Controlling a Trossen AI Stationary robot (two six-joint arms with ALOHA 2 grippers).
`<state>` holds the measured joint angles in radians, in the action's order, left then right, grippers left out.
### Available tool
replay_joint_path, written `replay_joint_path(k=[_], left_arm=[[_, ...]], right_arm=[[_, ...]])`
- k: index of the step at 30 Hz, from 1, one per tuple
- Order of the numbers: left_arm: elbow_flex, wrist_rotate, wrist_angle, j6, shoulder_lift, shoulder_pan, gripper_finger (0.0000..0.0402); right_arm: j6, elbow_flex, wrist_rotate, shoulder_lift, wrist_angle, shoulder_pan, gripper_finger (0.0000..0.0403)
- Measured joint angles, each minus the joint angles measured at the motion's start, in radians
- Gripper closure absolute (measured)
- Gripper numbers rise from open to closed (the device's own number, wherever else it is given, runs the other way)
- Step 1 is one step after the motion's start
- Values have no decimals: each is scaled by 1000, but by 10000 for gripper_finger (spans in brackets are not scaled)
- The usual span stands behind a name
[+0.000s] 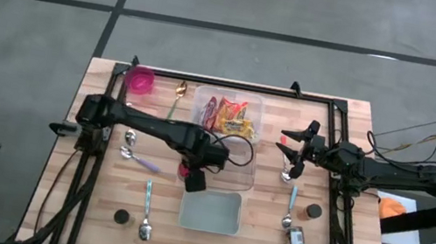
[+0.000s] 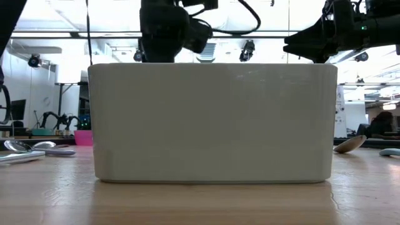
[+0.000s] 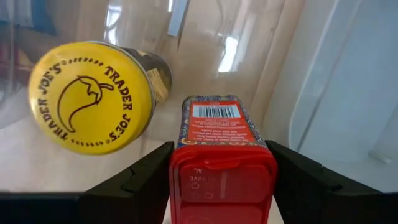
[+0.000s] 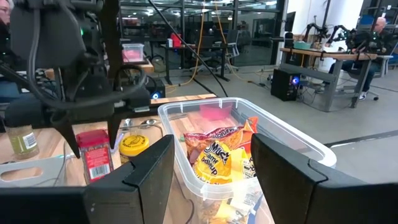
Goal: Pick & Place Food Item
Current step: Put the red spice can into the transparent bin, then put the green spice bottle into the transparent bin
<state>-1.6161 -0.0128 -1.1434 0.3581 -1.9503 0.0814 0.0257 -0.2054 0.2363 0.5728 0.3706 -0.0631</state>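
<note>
Left wrist view shows me the two dark fingers (image 3: 134,180) of my left gripper (image 3: 222,180) pressed on both sides of a red spice container (image 3: 221,155), so this gripper is grasping it. The long axis of the container runs forward, away from the wrist, with the red cap nearest to the camera and the barcode on the far part. Just beside it stands a jar with a yellow lid (image 3: 90,96), upright, not between the fingers.

I take the clear bin (image 1: 245,164) as my landmark. In the high view the left gripper (image 1: 194,176) holds the container at the near left corner of this bin, and the pale tray (image 1: 210,211) is just in front of it. The snack bags (image 1: 228,117) are in the far part of the bin.

My right gripper (image 1: 290,159) waits at the right side of the bin. In its own view the fingers (image 4: 146,165) stand apart with nothing between them.

I judge that the left arm is the one to continue, because it already has the item and the tray is nearest to it. The move depends on keeping the container clear of the bin wall.
</note>
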Motion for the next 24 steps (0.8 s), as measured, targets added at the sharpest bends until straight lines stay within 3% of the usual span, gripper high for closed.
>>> replay_joint_path(k=[9,24], left_arm=[[1,4,-1,-3,-32,-2,187],[1,5,4,-2,-35,-2,109]], right_arm=[[0,0,0,0,0,0,192],[0,0,0,0,0,0,192]])
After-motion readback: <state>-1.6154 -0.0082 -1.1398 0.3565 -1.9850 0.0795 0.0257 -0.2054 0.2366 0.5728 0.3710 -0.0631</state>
